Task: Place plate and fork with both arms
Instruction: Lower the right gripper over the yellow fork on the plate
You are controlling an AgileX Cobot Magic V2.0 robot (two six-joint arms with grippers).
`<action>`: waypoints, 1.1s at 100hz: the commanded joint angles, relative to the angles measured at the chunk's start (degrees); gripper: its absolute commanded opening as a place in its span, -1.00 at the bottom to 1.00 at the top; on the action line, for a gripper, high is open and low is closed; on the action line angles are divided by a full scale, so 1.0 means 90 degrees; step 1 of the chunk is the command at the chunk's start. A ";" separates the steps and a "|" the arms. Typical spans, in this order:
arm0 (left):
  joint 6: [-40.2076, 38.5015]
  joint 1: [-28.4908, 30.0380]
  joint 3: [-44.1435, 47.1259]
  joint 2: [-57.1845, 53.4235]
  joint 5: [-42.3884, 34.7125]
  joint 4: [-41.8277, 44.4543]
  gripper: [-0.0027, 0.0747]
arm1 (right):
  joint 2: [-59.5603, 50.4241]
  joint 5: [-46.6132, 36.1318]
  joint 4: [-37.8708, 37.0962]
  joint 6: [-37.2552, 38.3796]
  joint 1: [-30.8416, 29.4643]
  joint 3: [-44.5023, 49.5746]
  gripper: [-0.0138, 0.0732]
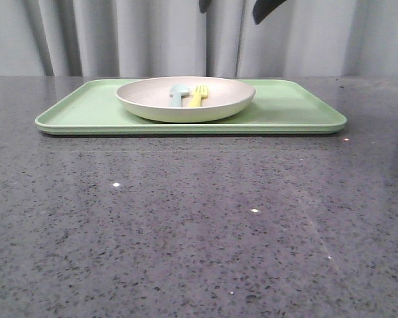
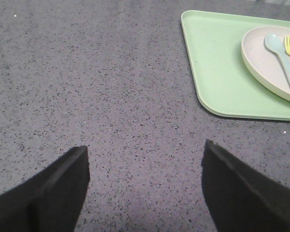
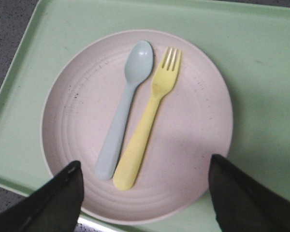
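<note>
on the grey counter (image 1: 186,218) lies a green tray (image 1: 298,106); the plate (image 3: 193,121) sits on it, holding the fork (image 3: 150,121) and a blue spoon (image 3: 125,106) side by side; the right gripper (image 3: 142,193) hangs above the plate, spread wide, empty; the left gripper (image 2: 145,183) hangs over bare counter beside the tray, also wide apart and empty.

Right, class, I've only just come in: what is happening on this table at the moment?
Nothing is being held. A round cream-white plate sits on a flat light-green tray, with a small yellow plastic fork and a pale blue spoon lying side by side in it. The right gripper hangs open above the plate; the left gripper is open over bare grey countertop.
</note>
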 commanded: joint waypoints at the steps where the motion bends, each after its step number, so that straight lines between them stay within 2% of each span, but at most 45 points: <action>1: -0.0064 0.0005 -0.0176 0.0023 -0.0447 -0.0013 0.31 | 0.0061 -0.0103 -0.0056 0.0117 0.0013 -0.0559 0.56; 22: -0.0064 0.0005 -0.0176 0.0023 -0.0447 -0.0010 0.31 | 0.0750 0.0172 -0.0100 0.0325 0.0015 -0.1132 0.56; 45: -0.0064 0.0005 -0.0176 0.0023 -0.0447 -0.0010 0.31 | 0.1037 0.0224 -0.0207 0.0428 0.0087 -0.1222 0.56; 91: -0.0064 0.0005 -0.0176 0.0023 -0.0447 0.0004 0.31 | 0.1353 0.0112 -0.1528 0.1708 0.0526 -0.1222 0.56; 110: -0.0064 0.0005 -0.0176 0.0023 -0.0447 0.0004 0.31 | 0.1378 0.0108 -0.1843 0.1947 0.0575 -0.1222 0.56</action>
